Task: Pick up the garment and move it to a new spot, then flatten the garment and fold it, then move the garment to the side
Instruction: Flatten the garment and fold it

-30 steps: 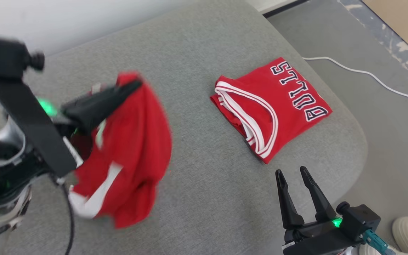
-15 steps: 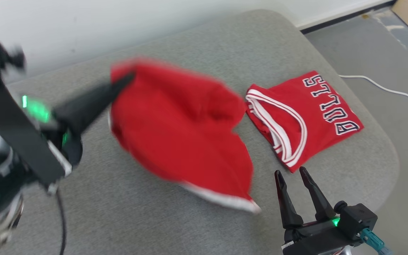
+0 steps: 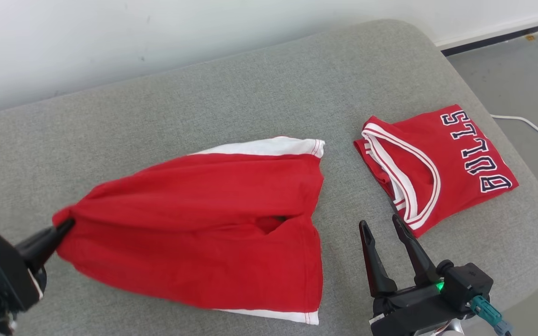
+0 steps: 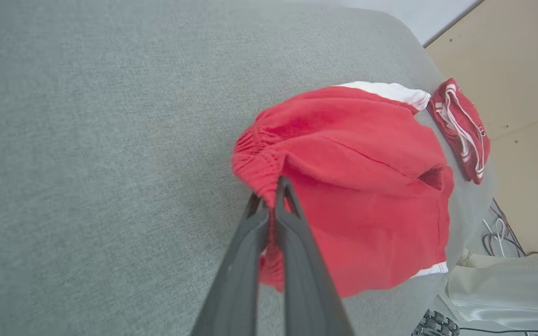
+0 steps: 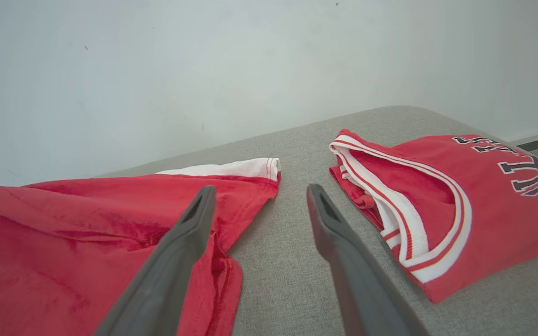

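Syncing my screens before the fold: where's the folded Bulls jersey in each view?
Head view: jersey right of centre, on the grey cushion.
Left wrist view: jersey upper right, beyond the shorts.
Right wrist view: jersey at right.
Shared landmark: the shorts' white hem nearest the jersey.

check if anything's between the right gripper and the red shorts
Nothing visible does. Just bare grey cushion lies between the open right gripper and the shorts; the folded jersey sits on the gripper's other side.
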### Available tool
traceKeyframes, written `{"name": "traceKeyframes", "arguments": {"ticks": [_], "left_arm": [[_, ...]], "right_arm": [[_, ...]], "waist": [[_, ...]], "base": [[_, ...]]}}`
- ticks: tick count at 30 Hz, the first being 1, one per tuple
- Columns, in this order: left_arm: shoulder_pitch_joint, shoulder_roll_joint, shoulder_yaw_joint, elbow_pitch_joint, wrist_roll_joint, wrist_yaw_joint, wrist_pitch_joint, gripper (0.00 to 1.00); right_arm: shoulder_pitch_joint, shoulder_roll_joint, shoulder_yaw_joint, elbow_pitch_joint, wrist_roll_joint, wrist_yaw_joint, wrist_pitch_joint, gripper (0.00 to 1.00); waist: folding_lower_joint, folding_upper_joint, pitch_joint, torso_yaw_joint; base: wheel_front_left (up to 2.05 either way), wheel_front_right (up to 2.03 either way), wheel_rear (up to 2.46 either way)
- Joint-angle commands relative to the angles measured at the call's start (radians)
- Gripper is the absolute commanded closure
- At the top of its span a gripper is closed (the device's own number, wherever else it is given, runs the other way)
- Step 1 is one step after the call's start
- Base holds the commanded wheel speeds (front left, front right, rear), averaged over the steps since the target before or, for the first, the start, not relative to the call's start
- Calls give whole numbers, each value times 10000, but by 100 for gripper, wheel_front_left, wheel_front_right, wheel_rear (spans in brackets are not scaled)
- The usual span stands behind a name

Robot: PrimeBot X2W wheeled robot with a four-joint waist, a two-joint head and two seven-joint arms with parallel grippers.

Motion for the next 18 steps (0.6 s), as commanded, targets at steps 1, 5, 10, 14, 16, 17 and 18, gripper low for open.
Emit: {"name": "traceKeyframes", "arguments": {"ticks": [1, 5, 10, 14, 16, 17, 18], "left_arm": [[341, -75, -19, 144, -219, -19, -156, 100], [885, -170, -67, 163, -764, -19, 36, 100], [1908, -179, -217, -233, -1714, 82, 686, 100], [2637, -38, -444, -812, -1809, 337, 935, 100], [2947, 3, -582, -1067, -1597, 466, 885, 100], [3076, 16, -673, -1176, -1435, 517, 849, 100], [3165, 15, -773, -1279, -1250, 580, 801, 100]], "right_arm": [[48, -7, -8, 32, -107, -27, -3, 0], [155, -5, -55, 49, -163, -27, -3, 0], [260, -5, -121, 85, -238, -27, -3, 0], [279, -5, -135, 104, -284, -27, -3, 0], [267, -5, -147, 97, -272, -27, -3, 0], [263, -5, -156, 88, -266, -27, -3, 0], [264, -4, -157, 81, -270, -27, -3, 0]], "waist": [[1, 1, -60, 49], [1, 1, -145, 104], [1, 1, -314, 223], [1, 1, -378, 326], [1, 1, -382, 377], [1, 1, -380, 404], [1, 1, -372, 433]], "base": [[0, 0, 0], [0, 0, 0], [0, 0, 0], [0, 0, 0], [0, 0, 0], [0, 0, 0], [0, 0, 0]]}}
